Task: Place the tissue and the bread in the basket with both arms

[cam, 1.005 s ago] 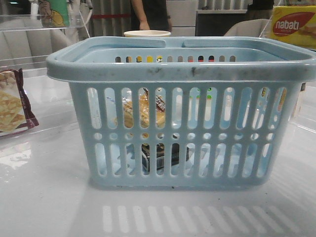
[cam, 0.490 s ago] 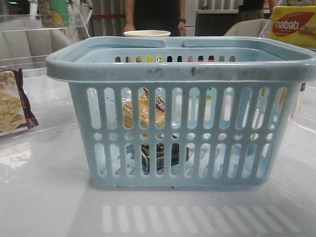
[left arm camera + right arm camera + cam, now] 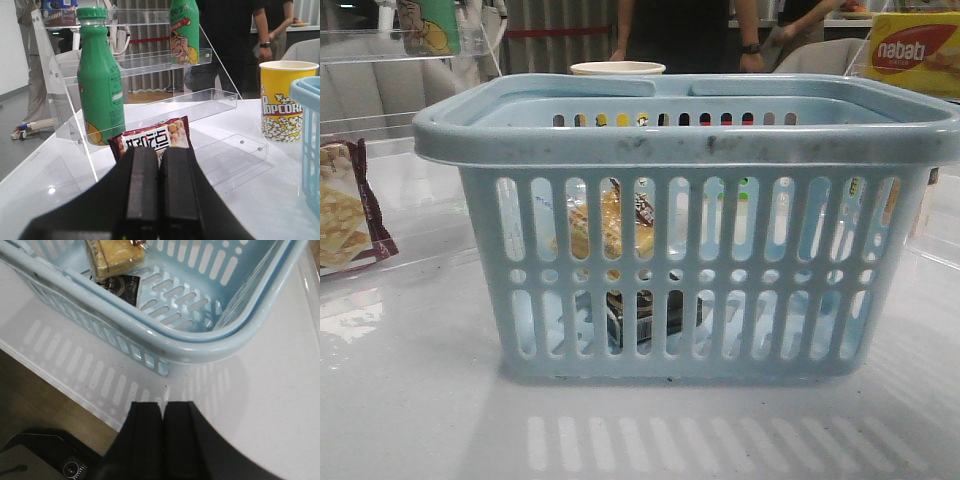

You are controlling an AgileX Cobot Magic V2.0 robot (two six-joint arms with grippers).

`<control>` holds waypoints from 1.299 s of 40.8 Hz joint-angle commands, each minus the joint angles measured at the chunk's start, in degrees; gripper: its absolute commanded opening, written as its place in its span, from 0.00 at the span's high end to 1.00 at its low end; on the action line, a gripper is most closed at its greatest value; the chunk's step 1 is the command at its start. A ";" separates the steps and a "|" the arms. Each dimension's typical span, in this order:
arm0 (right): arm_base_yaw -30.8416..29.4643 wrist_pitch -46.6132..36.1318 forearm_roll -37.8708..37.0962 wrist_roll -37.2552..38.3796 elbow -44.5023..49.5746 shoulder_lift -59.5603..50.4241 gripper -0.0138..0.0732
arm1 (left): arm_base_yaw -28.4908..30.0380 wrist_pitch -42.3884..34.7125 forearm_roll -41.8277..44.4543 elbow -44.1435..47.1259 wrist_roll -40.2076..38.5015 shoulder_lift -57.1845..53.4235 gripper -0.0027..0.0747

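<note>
The light blue basket [image 3: 690,140] stands in the middle of the table. The bread [image 3: 605,225] in its clear wrapper leans inside it, and the dark tissue pack [image 3: 645,318] lies on the basket floor below. In the right wrist view the bread [image 3: 114,255] and the tissue pack [image 3: 121,286] show inside the basket [image 3: 165,340]. My right gripper [image 3: 163,406] is shut and empty, outside the basket over the table edge. My left gripper [image 3: 159,151] is shut and empty, off to the side of the basket [image 3: 307,135]. Neither gripper shows in the front view.
A maroon-edged cracker packet [image 3: 152,139] lies just past my left gripper, also at the left in the front view [image 3: 348,215]. A green bottle [image 3: 100,80] stands on a clear acrylic shelf [image 3: 165,105]. A yellow popcorn cup [image 3: 285,100] is beside the basket. A yellow Nabati box [image 3: 915,50] sits at back right.
The basket, bread and tissue have not moved. The people standing behind the table have shifted.
</note>
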 commanded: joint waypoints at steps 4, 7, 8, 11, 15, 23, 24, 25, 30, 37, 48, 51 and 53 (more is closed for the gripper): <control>0.09 -3.33 -0.74 -0.16 -1.47 -0.34 0.78 | 0.15 -5.17 -0.80 0.02 -0.50 -1.03 0.85; 0.09 -3.33 -0.74 -0.16 -1.47 -0.34 0.78 | 0.15 -5.17 -0.80 0.02 -0.50 -1.03 0.85; 0.09 -3.33 -0.74 -0.16 -1.47 -0.34 0.78 | 0.15 -5.17 -0.80 0.02 -0.50 -1.03 0.85; 0.09 -3.33 -0.74 -0.16 -1.47 -0.34 0.78 | 0.15 -5.17 -0.80 0.02 -0.50 -1.03 0.85; 0.09 -3.32 -0.74 -0.16 -1.47 -0.34 0.78 | 0.15 -5.17 -0.80 0.02 -0.50 -1.03 0.85; 0.09 -3.32 -0.74 -0.16 -1.47 -0.34 0.78 | 0.15 -5.17 -0.80 0.02 -0.50 -1.03 0.85; 0.09 -3.32 -0.74 -0.16 -1.47 -0.34 0.78 | 0.15 -5.17 -0.80 0.02 -0.50 -1.03 0.85; 0.38 -3.13 -0.68 -0.16 -1.47 -0.62 0.78 | 0.15 -5.17 -0.80 0.02 -0.50 -1.03 0.85; 0.22 -3.08 -0.86 -0.16 -1.47 -1.43 0.78 | 0.15 -5.17 -0.80 0.02 -0.50 -1.03 0.85; -4.39 -3.81 -0.86 -0.16 0.00 -5.74 0.78 | 0.15 -5.17 -0.80 0.02 -0.50 -1.03 0.85; -16.12 -21.75 -0.86 -0.16 12.68 -21.15 0.78 | 0.15 -5.17 -0.80 0.02 -0.50 -1.03 0.85; -18.46 -27.21 -0.86 -0.16 17.32 -25.97 0.78 | 0.15 -5.17 -0.80 0.02 -0.50 -1.03 0.85; -19.74 -29.83 -0.86 -0.16 20.17 -28.84 0.78 | 0.15 -5.17 -0.80 0.02 -0.50 -1.03 0.85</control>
